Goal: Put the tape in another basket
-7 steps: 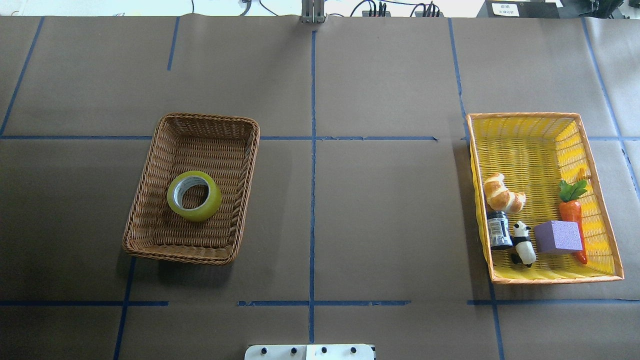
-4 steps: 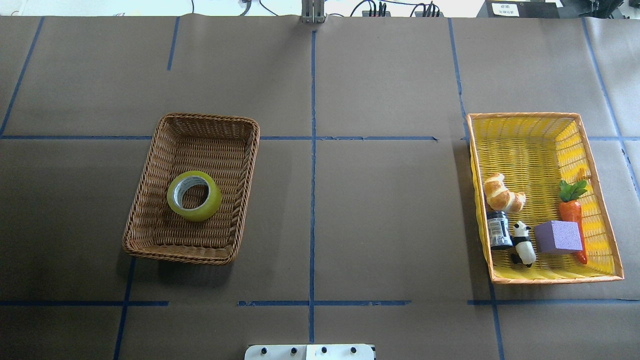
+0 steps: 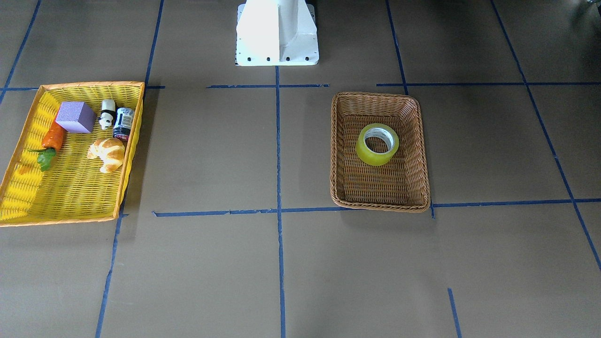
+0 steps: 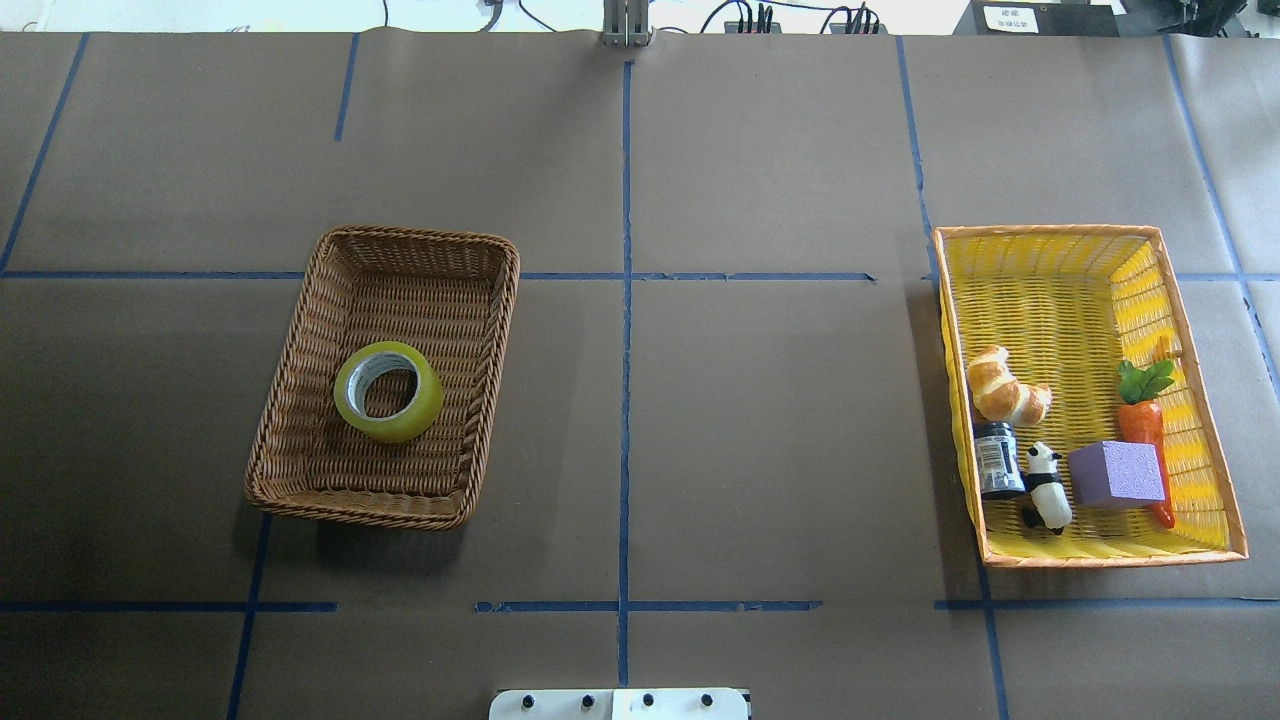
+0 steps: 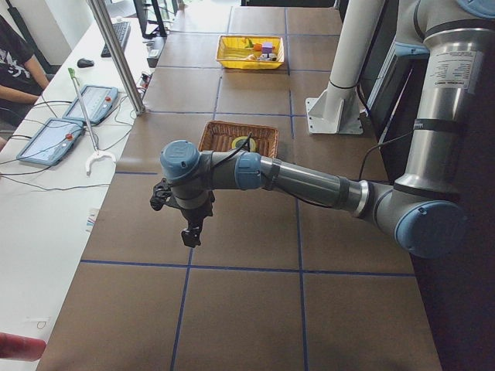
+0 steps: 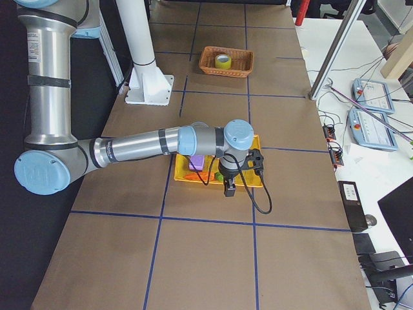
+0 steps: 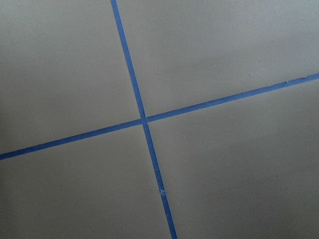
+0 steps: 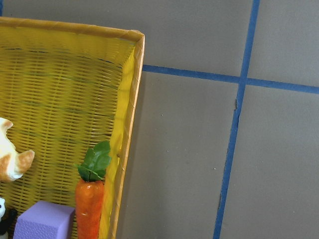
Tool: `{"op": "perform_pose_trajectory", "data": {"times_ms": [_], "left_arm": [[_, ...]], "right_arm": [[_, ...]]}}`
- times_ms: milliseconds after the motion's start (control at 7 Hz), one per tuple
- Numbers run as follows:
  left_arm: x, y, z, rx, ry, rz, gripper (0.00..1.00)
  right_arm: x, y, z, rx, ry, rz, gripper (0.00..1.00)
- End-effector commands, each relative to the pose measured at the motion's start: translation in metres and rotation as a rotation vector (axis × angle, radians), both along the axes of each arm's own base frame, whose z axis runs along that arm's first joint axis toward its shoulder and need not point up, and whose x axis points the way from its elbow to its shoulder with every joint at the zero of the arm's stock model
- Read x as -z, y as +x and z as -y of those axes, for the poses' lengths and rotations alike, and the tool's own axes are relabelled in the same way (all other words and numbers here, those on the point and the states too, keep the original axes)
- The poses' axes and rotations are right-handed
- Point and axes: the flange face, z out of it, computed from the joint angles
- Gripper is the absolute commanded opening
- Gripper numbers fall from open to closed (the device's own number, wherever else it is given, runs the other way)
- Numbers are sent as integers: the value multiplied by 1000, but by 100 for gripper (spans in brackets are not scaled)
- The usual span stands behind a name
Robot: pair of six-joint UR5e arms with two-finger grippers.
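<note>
The tape (image 4: 427, 400), a yellow roll with a white core, lies flat in the brown wicker basket (image 4: 420, 236) on the table's left half. It also shows in the front view (image 3: 371, 157) inside that basket (image 3: 375, 95). No gripper appears in the overhead or front views. In the exterior left view my left gripper (image 5: 189, 232) hangs over bare table, well short of the brown basket (image 5: 232, 124) and tape (image 5: 244, 143). In the exterior right view my right gripper (image 6: 229, 189) hangs by the yellow basket's outer edge. I cannot tell whether either is open or shut.
The yellow basket (image 4: 1045, 231) with an orange rim sits at the right and holds a croissant (image 4: 1005, 385), a small jar (image 4: 996, 460), a panda figure (image 4: 1046, 488), a purple block (image 4: 1116, 473) and a carrot (image 4: 1143, 420). Blue tape lines cross the brown table cover. The robot's base (image 3: 277, 33) stands at the near edge.
</note>
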Motion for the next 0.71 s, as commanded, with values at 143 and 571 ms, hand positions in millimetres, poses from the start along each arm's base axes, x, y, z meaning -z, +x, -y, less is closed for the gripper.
{"op": "perform_pose_trajectory", "data": {"times_ms": [143, 571], "left_arm": [[-17, 2, -18, -9, -22, 0, 100], [-31, 6, -23, -13, -44, -2, 100]], "right_arm": [[-7, 0, -6, 0, -13, -2, 100], [-17, 1, -15, 2, -34, -2, 100]]}}
